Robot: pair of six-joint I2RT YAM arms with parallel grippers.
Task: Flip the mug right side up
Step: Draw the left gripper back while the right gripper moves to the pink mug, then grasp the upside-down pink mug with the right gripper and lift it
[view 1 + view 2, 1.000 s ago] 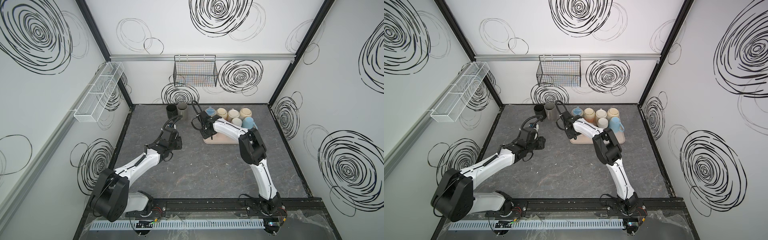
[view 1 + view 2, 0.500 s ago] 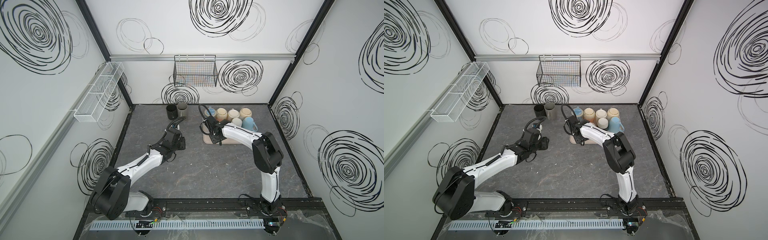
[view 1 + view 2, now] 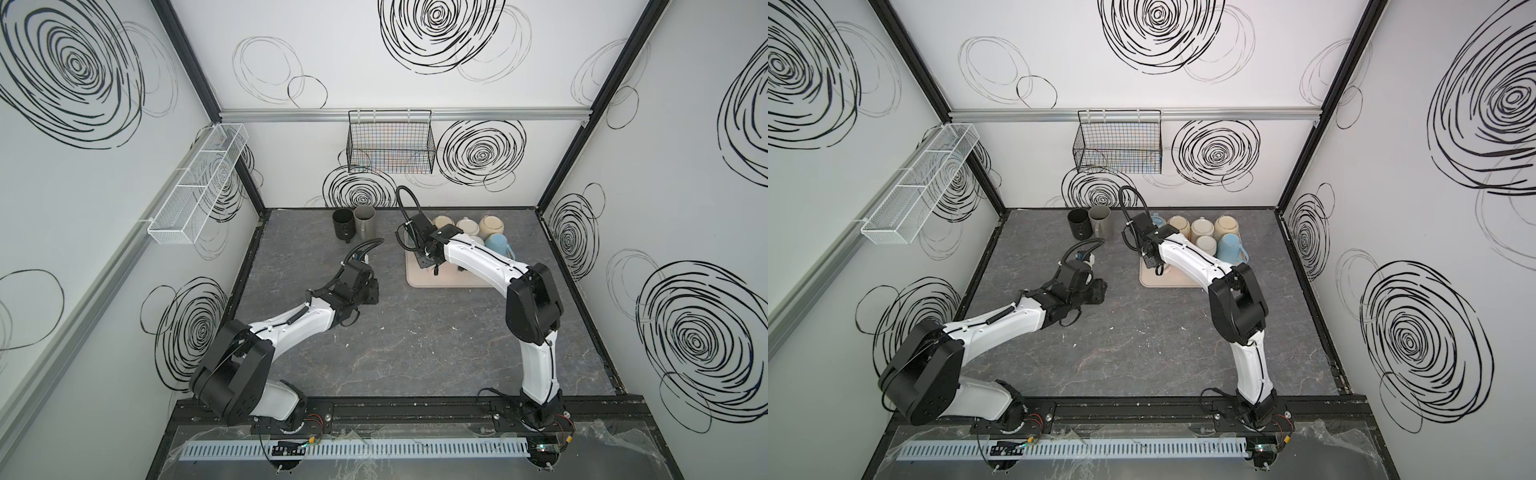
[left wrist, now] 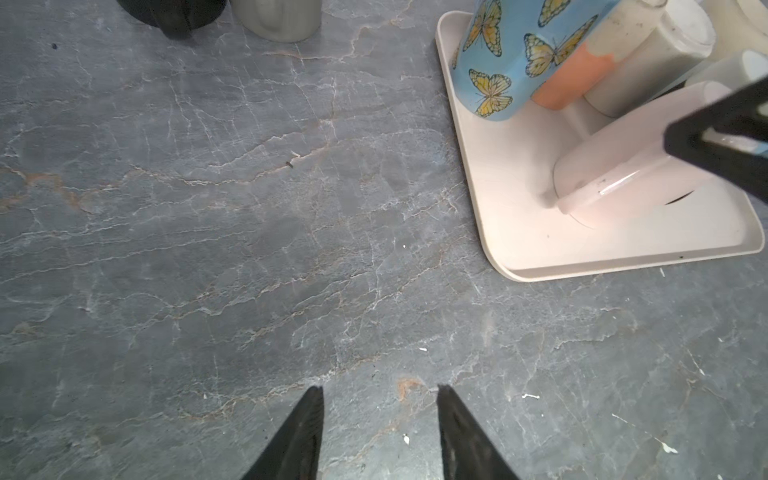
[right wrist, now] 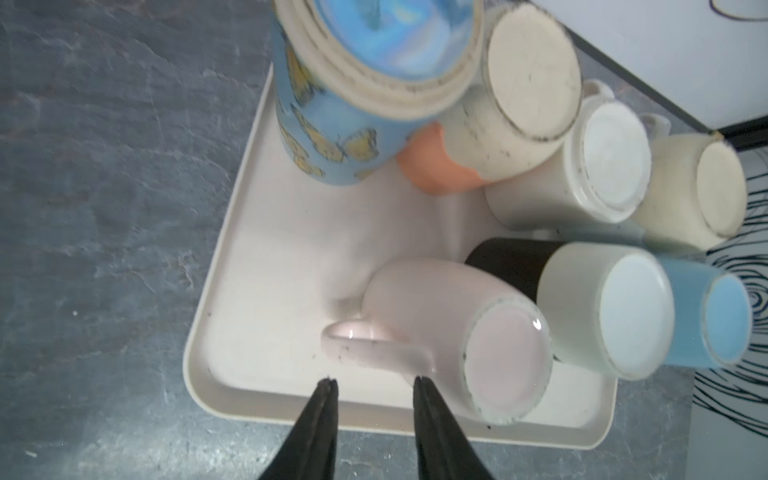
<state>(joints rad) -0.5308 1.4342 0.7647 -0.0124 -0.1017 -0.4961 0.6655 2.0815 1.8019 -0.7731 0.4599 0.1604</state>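
The pink mug [image 5: 453, 316] stands bottom up on the cream tray [image 5: 232, 266], in the tray's part nearest the front and the middle of the desk [image 3: 415, 353], with its handle [image 5: 374, 347] turned out toward the right hand [image 5: 374, 381]. That hand hangs just over the tray, pointing down. Its two dark fingers [image 5: 320, 419] are partly apart and grip nothing. I cannot tell whether either tip touches the handle or is above it. In both top views the right arm bends low over the tray and covers most of the mug. Behind the pink one, a blue butterfly mug [image 5: 328, 133] and several cream, white and pale blue mugs crowd the back of the tray, all bottom up too. The left hand [image 4: 379, 388] hovers over bare grey desk, well apart from the tray [image 4: 519, 232], fingers spread and empty. At the back of the desk, a black mug [image 3: 343, 224] and a grey mug [image 3: 365, 220] stand upright, side by side.
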